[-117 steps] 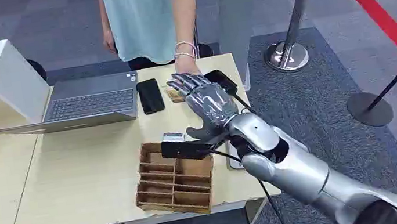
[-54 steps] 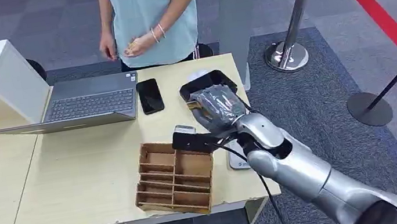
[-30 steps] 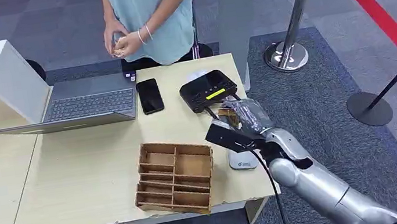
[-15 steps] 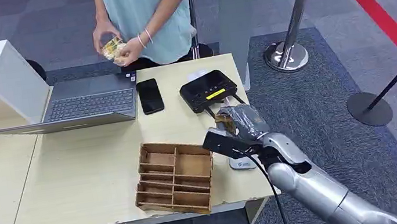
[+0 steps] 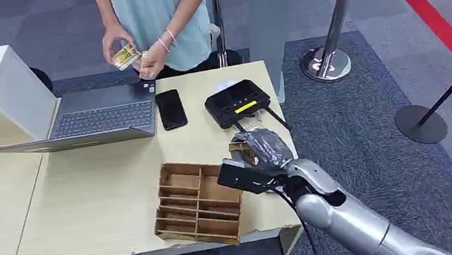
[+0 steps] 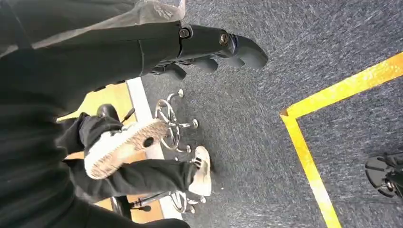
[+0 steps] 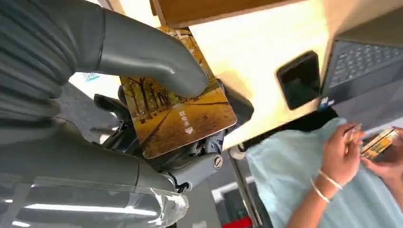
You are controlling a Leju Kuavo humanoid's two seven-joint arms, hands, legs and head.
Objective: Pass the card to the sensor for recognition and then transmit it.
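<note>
Card (image 7: 178,111) with an autumn tree picture is pinched in the right hand (image 5: 260,149), the thumb pressing on its face and the dark fingers (image 7: 199,147) behind it; the hand hovers over the bench (image 5: 100,198), just beside the wooden divided tray (image 5: 197,201) and near the black sensor (image 5: 237,102); a phone (image 5: 170,108) and laptop (image 5: 102,118) lie further; a person (image 5: 154,17) holds more cards; the left hand (image 6: 214,47) hangs above carpet, fingers open, grasping nothing.

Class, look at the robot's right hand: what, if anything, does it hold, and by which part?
The right robot hand holds the card, thumb pressed on its printed face near one edge, fingers behind it.
</note>
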